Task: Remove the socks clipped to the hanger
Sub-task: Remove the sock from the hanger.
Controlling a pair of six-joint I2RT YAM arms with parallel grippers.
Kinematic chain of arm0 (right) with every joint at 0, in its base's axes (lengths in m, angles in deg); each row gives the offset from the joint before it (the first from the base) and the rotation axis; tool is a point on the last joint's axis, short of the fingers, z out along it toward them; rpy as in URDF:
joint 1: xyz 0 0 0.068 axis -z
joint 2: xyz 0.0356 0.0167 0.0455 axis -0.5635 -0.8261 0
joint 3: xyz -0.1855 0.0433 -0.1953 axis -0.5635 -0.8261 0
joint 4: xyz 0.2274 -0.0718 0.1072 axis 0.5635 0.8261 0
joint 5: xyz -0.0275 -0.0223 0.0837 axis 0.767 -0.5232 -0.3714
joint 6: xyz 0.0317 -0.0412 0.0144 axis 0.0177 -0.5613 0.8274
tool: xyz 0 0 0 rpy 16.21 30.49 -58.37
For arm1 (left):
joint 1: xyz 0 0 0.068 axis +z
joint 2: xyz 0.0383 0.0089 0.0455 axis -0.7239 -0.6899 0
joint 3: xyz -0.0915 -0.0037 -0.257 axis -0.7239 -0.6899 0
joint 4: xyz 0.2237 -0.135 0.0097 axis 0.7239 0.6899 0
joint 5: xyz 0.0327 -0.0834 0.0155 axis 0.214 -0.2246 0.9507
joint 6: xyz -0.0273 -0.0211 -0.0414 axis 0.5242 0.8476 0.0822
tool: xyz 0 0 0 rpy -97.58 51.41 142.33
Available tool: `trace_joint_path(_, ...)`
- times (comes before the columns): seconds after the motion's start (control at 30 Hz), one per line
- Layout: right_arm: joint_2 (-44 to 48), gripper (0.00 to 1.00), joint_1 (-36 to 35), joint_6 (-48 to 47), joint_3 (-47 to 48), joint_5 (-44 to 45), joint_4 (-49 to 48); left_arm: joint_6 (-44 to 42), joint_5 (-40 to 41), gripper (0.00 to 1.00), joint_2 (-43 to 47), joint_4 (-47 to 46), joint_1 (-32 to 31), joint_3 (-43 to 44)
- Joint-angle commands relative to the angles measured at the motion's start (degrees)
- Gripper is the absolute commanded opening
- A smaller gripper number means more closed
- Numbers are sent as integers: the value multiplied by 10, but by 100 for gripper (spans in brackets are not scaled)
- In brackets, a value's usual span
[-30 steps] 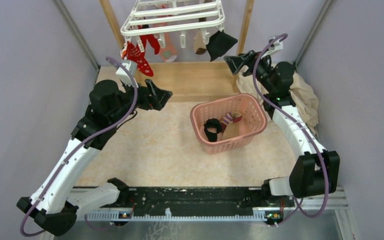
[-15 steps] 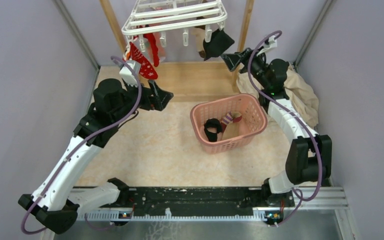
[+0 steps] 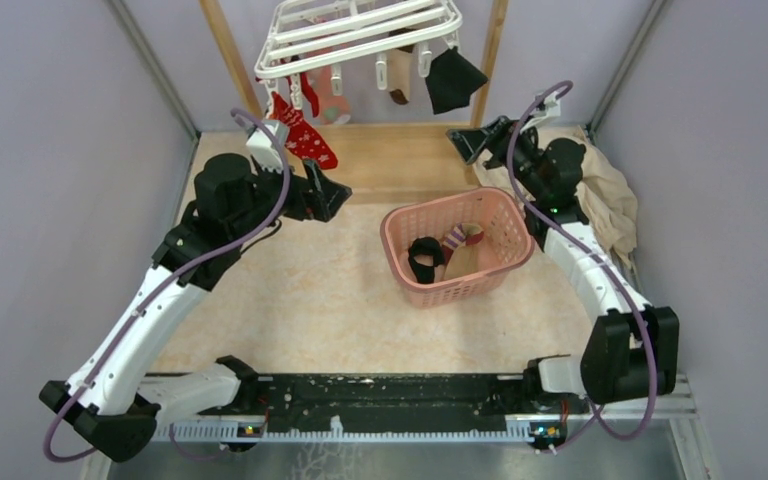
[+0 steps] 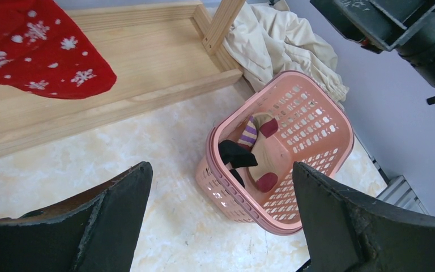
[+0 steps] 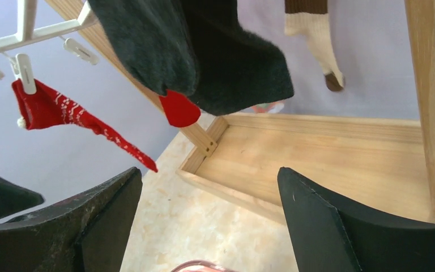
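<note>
A: Since 0.5 s ago the hanger (image 3: pixel 360 30) has swung right, and the black sock (image 3: pixel 453 80) went with it. The right gripper (image 5: pixel 209 170) has dropped lower, away from that sock.
B: Left side?
A: The left gripper (image 4: pixel 220 165) has its fingers spread, nothing between them. The red snowflake sock (image 3: pixel 305 140) is clipped at the hanger's left end. In the left wrist view it's up-left of the fingers, no contact.
B: Middle?
A: The hanger hangs between the wooden posts (image 3: pixel 228 45), above the wooden base (image 3: pixel 400 160). The brown-and-cream sock (image 5: pixel 317 34) is clipped further back.
B: Right side?
A: The black sock is clipped at the hanger's right corner. The right gripper sits below it, jaws wide apart, empty, not touching.
B: Anything off already?
A: The pink basket (image 3: pixel 470 280) stands on the table between the arms. It holds a striped sock (image 4: pixel 250 133) and a second black sock (image 4: pixel 235 156). A beige cloth (image 3: pixel 610 195) is heaped at the far right, behind the right arm.
</note>
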Motion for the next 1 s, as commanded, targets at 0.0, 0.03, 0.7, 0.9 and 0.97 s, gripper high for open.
trace_joint_path(0.0, 64, 91, 4, 7, 12, 3, 119, -6, -44, 99, -12, 8, -3, 16)
trace_joint_path(0.03, 68, 92, 4, 2, 22, -4, 168, -7, -53, 99, -14, 12, -3, 12)
trace_joint_path(0.7, 196, 98, -116, 44, 1, -17, 448, -18, -56, 99, -2, 45, -3, 33)
trace_joint_path(0.9, 185, 98, -128, 15, 45, 4, 596, 1, -55, 99, 19, 69, -3, 25)
trace_joint_path(0.97, 216, 98, -132, 17, 31, 15, 600, 19, -61, 99, 24, 62, -3, 16)
